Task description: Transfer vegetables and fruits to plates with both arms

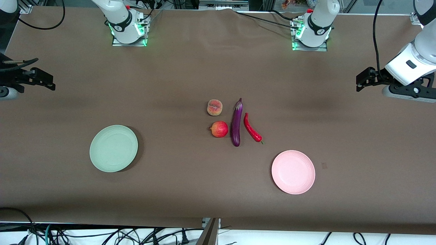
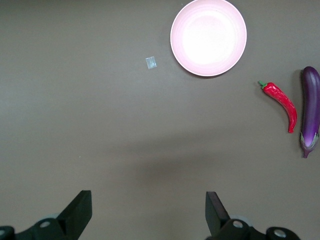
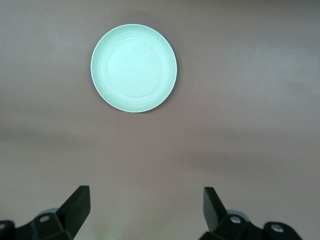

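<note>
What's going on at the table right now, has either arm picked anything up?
Nothing is picked up yet. The left gripper and right gripper hang open at their own ends of the table. The peach, pomegranate, eggplant and chili lie mid-table; the green plate and pink plate hold nothing.

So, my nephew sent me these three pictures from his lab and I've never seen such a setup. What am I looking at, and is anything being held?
Two white robot arms stand at a brown table. The big picture is taken from a high camera facing them. The other two come from cameras on the arms' wrists, looking down past each tool.

In the middle lie a peach, a red fruit nearer the camera, an eggplant beside them and a chili beside that. A green plate sits toward the right arm's end, a pink plate toward the left arm's.

Nothing is held. The left tool and right tool hang open over bare table at the ends, and both plates hold nothing yet.
</note>
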`<state>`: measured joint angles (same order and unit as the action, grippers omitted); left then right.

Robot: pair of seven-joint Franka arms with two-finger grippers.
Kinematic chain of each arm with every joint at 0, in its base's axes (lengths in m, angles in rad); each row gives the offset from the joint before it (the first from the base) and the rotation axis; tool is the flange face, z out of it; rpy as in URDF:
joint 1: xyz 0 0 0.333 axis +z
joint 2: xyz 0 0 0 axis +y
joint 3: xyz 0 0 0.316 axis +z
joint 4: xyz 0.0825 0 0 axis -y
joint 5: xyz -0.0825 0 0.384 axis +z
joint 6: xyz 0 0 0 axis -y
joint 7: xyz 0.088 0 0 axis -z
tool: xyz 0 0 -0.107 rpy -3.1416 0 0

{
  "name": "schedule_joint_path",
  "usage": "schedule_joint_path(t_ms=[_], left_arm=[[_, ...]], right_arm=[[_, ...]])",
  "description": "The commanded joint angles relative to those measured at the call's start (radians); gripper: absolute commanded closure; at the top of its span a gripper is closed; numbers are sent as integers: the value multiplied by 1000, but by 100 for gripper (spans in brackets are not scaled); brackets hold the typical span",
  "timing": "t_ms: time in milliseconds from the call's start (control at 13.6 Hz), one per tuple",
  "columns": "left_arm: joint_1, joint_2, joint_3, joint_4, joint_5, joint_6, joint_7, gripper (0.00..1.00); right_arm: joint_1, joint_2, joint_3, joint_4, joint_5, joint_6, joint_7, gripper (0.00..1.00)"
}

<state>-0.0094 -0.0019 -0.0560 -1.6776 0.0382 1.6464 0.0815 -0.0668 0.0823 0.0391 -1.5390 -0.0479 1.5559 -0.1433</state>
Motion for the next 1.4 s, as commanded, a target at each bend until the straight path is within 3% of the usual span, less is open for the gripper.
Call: schedule_joint_path(t_ms=[0,811,1032,1326], left_arm=[[-6,13,-1,22,9,-8,-9,0],[-20,48,-5,26,6,-8,-6,0],[-38,80,-63,22,5,-7,-84,0],[-47,207,-146,24,-46,4,-249,0]], right_arm=[[-10,-7,2,3,19,-17,-6,0],[1,11,8,8,31,-2,1,0],[7,23,13,5,56,-5,108,0],[33,66,13,7,56,-16,99,0]])
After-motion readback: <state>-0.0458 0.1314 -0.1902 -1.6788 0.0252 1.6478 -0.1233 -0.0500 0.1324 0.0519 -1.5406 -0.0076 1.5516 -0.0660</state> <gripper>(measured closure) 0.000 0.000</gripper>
